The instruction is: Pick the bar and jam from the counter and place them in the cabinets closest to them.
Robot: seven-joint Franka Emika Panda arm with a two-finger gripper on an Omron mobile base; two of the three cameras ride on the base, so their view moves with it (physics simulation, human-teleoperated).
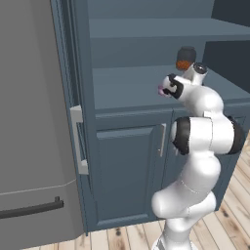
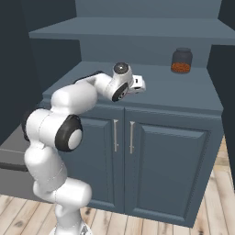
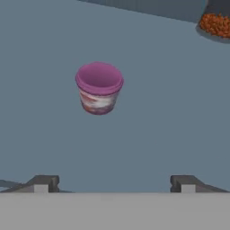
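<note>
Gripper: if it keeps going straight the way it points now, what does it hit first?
Probably the jam: it stands ahead of the open gripper, slightly off-centre between the fingertips. If it slips past, the cabinet shelf under it. Depth unclear.

no readable text

the jam (image 3: pixel 99 87) shows only a blurred pink-and-white band; no letters, numbers or signs can be made out anywhere.

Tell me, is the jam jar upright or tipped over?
Upright: the jam jar stands on the cabinet shelf, pink top upward.
</note>
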